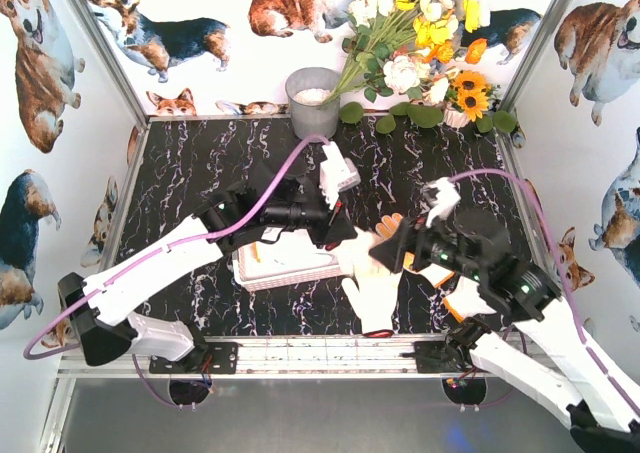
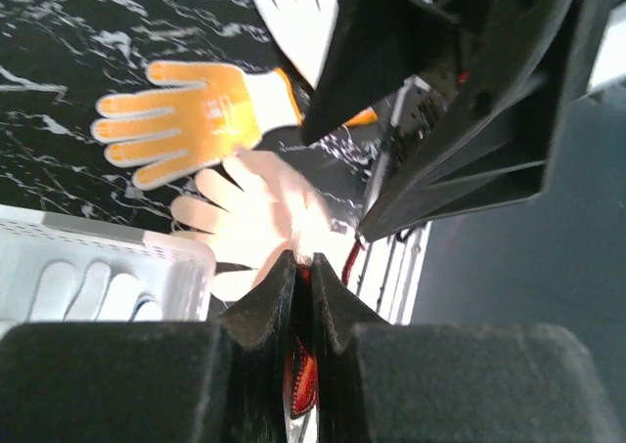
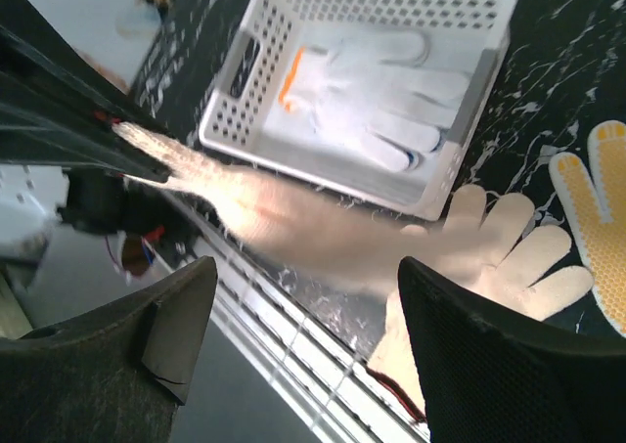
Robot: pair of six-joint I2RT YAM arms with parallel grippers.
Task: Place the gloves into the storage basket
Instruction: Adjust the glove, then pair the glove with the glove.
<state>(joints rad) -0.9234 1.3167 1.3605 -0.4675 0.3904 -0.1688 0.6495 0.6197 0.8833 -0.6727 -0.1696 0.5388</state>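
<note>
While the left gripper [image 2: 303, 267] pinches 1 cream-white glove [image 2: 259, 218] tight near the table's [image 1: 200, 173] front edge, the right gripper [image 3: 305, 282] is spread wide and holds nothing.

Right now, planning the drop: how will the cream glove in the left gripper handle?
Probably floppy: the cream glove trails limp from the left gripper, pinched at one end. Likely light, since that small pinch lifts it. Its trailing end may catch the rim of the storage basket.
</note>
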